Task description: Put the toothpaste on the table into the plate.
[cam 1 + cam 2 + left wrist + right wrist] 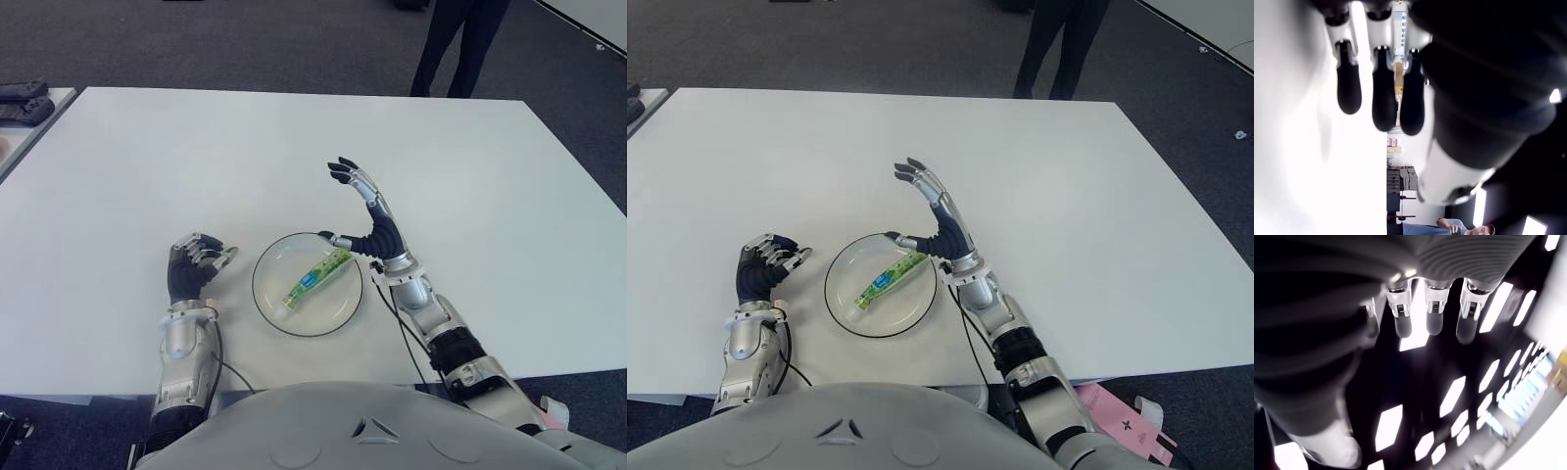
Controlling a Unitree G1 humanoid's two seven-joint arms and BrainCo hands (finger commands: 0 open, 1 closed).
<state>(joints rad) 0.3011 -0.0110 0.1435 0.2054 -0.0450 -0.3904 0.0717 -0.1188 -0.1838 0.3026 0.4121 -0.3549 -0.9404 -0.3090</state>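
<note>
Your toothpaste tube [315, 279] already lies inside the plate [266, 297]; right hand [367, 220], fingers spread and empty, hovers at the plate's right rim. Left hand [194, 264], curled empty, sits left of it.

Bare table [294, 147] beyond plate [269, 304]

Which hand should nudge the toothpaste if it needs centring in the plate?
Right. The right hand, open, is at the plate rim by the toothpaste; the left hand is curled, left of the plate.
</note>
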